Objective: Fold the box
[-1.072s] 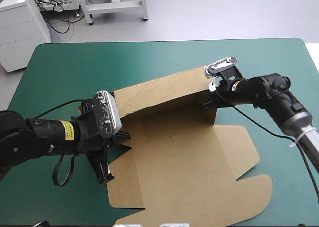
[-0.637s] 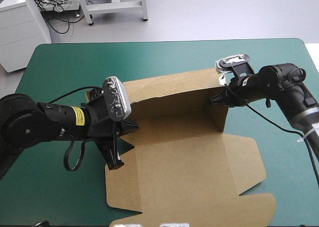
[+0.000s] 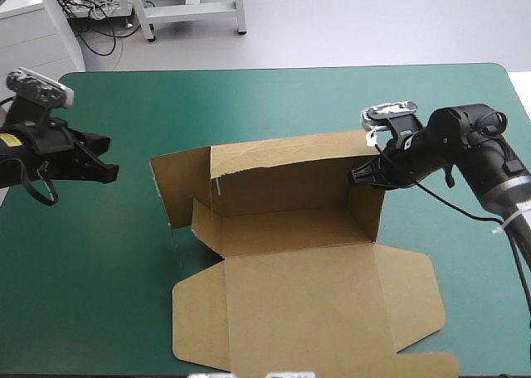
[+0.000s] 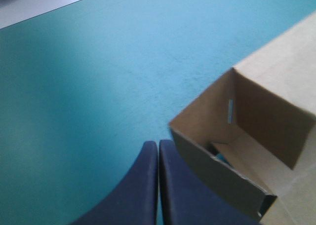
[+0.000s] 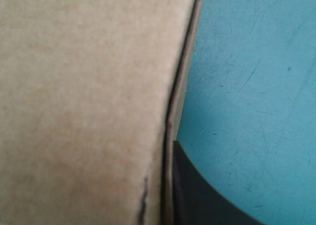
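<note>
High view: bracing the box (image 3: pixel 282 229).
Clamping its right wall upright with the right gripper (image 3: pixel 359 176); holding the left gripper (image 3: pixel 106 172), pressed together, well clear.

I see the table (image 3: pixel 249 70) under its teal-green cover (image 3: pixel 91 262); it fills most of the high view, with its far edge near the top. Directly on the cover lies the brown box (image 3: pixel 307 303), around the middle and toward the near edge. Its back wall and both side walls stand up, and the left one is turned a little outward. The wide lid lies flat on the cover and reaches the near edge. In the right wrist view, thin scratches show on the cover just beside a box wall.
</note>
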Tool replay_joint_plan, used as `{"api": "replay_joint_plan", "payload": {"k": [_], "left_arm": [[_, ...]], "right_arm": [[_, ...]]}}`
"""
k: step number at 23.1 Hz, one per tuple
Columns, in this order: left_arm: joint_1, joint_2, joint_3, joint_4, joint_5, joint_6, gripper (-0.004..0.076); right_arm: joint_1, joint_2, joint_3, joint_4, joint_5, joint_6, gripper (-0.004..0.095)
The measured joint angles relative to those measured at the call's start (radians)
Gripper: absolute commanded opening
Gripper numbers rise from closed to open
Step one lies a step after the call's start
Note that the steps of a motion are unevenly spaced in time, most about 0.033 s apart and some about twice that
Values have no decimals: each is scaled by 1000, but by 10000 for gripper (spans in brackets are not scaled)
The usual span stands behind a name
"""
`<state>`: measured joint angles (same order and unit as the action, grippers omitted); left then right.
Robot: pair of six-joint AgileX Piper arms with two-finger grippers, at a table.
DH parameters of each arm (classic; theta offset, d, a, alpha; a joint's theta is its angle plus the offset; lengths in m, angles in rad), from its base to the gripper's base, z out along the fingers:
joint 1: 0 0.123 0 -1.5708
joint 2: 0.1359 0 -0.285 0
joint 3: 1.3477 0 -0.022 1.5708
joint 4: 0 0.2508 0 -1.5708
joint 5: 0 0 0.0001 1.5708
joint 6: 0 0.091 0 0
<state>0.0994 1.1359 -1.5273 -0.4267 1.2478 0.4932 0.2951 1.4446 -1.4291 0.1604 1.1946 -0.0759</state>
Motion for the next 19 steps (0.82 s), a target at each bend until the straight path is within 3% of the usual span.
{"api": "replay_joint_plan", "payload": {"k": [7, 12, 16, 19], "left_arm": [[67, -2, 0, 81, -1, -91, -8], [66, -2, 0, 81, -1, -93, -8], [66, -2, 0, 82, -1, -93, -9], [66, -2, 0, 82, -1, -93, -11]], "right_arm": [[-2, 138, -50, 12, 25, 13, -23], [-11, 270, -158, 11, -99, 21, 32], [-11, 340, -224, 9, -106, 17, 242], [-10, 378, -246, 7, -62, 9, 518]]}}
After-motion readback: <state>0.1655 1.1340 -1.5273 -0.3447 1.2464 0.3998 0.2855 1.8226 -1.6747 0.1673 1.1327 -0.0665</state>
